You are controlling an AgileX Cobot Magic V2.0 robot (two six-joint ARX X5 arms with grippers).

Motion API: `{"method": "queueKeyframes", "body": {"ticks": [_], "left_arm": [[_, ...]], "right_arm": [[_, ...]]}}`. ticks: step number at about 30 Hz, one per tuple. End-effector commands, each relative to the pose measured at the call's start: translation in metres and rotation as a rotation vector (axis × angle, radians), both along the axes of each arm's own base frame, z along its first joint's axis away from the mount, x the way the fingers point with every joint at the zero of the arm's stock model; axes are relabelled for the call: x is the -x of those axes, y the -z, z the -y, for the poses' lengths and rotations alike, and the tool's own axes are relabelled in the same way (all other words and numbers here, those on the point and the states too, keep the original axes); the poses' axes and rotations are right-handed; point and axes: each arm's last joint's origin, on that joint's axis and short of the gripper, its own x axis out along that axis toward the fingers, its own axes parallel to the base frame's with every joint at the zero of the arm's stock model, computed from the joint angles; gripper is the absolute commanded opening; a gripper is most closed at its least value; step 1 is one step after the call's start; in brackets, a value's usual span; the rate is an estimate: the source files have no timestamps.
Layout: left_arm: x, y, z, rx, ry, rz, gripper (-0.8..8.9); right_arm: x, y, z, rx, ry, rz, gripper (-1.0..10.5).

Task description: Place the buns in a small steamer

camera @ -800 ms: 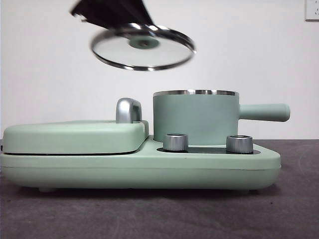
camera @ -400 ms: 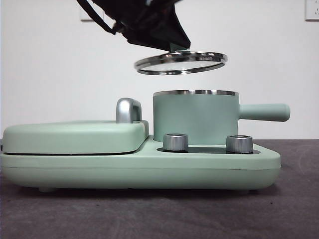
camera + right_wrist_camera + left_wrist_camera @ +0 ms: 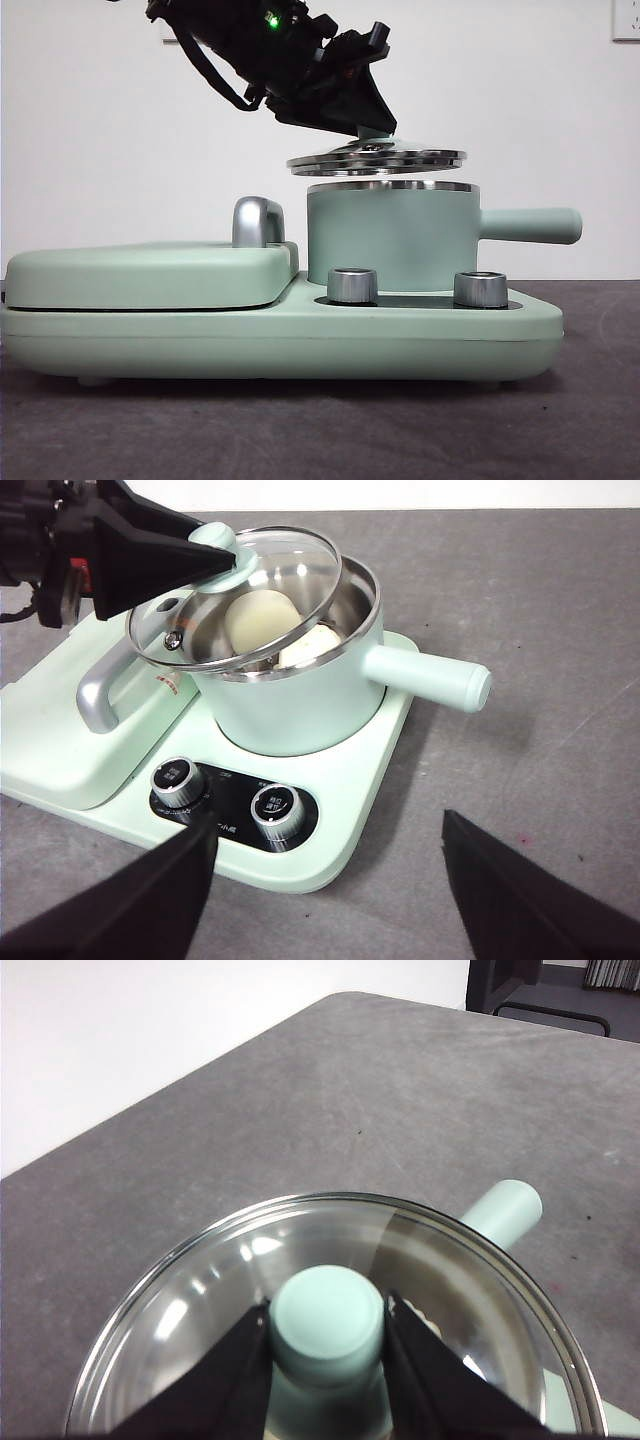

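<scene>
Two buns (image 3: 262, 620) lie inside the small steamer (image 3: 390, 238), seen only from the right wrist view through the glass lid (image 3: 240, 595); the front view hides them behind the pot wall. The left gripper (image 3: 327, 1332) is clamped on the lid's green knob (image 3: 327, 1320), holding the lid just above the rim, shifted toward 9 o'clock. Two dials (image 3: 275, 805) sit at 6 o'clock. The right gripper (image 3: 330, 880) hangs spread apart, holding nothing, its tips blurred.
</scene>
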Motion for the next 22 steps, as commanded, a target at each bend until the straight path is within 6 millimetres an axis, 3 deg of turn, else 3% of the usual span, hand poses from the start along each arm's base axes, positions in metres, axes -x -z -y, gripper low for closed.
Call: {"method": "queueKeyframes", "body": {"ticks": [1,22], "left_arm": [[-0.004,-0.010,0.009,0.028,0.019,0.057,0.10],[-0.019,-0.002,0.018,-0.004,0.013,0.019,0.10]], "right_arm": [[0.000,-0.002,0.000,0.014,0.009,0.018,3.5],[0.000,-0.002,0.000,0.020,0.012,0.019,3.5]]}}
